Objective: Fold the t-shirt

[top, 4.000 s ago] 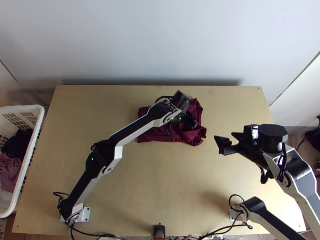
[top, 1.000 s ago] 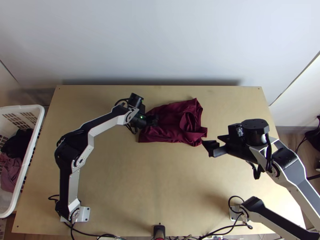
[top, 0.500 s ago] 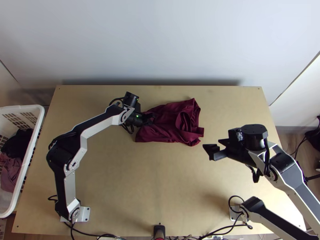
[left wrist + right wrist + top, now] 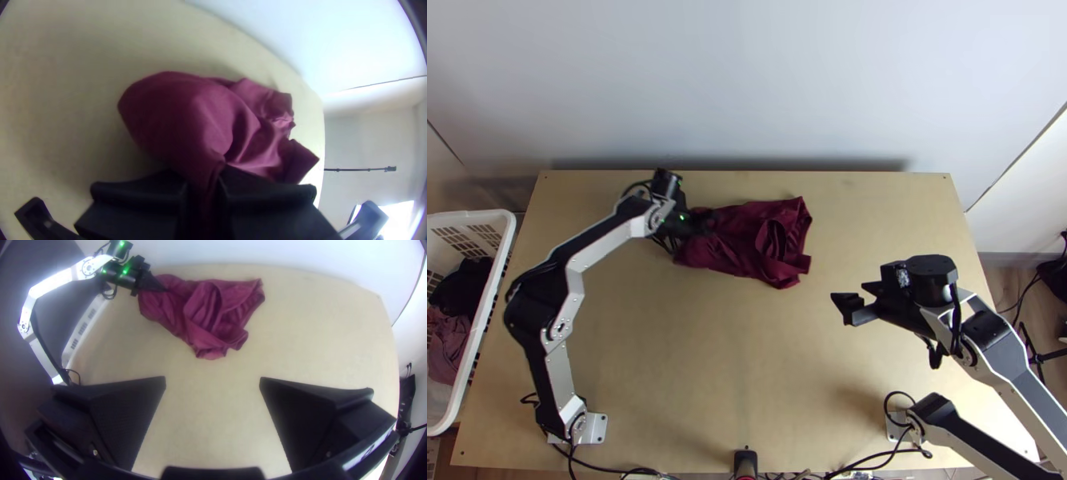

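In the top view my left gripper (image 4: pixel 707 220) is at the far-left end of the dark red t-shirt (image 4: pixel 747 240), which lies bunched and partly folded over at the table's far middle. The left wrist view has the gripper (image 4: pixel 204 182) shut on a gathered piece of the t-shirt (image 4: pixel 178 111), cloth pinched between its fingers. Which part of the shirt it holds, I cannot tell. My right gripper (image 4: pixel 847 308) stands open, nearer and to the right of the cloth, holding nothing. Its wrist view has the gripper (image 4: pixel 213 386) with fingers wide apart and the t-shirt (image 4: pixel 200 311) beyond.
A white laundry basket (image 4: pixel 497 280) with dark and pink clothes stands off the table's left edge. Bare wooden table (image 4: pixel 691 360) lies in front of the shirt and to its right. A wall (image 4: pixel 747 88) rises behind the far edge.
My left gripper has moved from over the shirt's right part to its left end, then farther left, dragging the shirt left. The right gripper has shifted somewhat left and nearer the table's front.
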`<act>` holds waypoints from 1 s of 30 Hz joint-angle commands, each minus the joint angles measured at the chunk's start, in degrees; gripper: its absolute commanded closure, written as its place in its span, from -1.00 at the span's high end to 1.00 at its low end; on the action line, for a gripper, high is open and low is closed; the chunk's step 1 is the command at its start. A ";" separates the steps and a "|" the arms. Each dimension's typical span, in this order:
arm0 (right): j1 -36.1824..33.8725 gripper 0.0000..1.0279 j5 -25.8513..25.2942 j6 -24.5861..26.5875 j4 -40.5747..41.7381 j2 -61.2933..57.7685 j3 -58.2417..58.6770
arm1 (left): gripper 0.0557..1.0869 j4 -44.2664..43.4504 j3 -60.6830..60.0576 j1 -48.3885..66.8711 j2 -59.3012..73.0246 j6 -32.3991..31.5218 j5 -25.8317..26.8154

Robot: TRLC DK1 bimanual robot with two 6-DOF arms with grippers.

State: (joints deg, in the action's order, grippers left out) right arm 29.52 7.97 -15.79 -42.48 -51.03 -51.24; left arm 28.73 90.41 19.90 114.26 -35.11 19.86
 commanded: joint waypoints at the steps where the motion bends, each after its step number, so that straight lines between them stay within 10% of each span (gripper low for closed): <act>1: 0.63 0.91 0.03 0.06 2.58 -1.27 -0.08 | -0.91 4.93 7.59 -1.18 -4.48 -1.45 -0.35; 13: 0.45 0.91 -0.06 -0.12 1.79 1.28 -0.08 | -0.91 14.86 34.48 6.29 -3.87 -8.04 -0.43; 30: 0.28 0.91 -0.06 -0.29 0.91 4.88 2.64 | -0.91 4.49 37.47 14.46 -1.05 -16.74 -0.26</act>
State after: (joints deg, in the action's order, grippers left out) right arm 29.93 7.94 -15.92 -41.19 -47.42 -49.47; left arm 40.53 126.72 31.48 111.83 -46.09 18.37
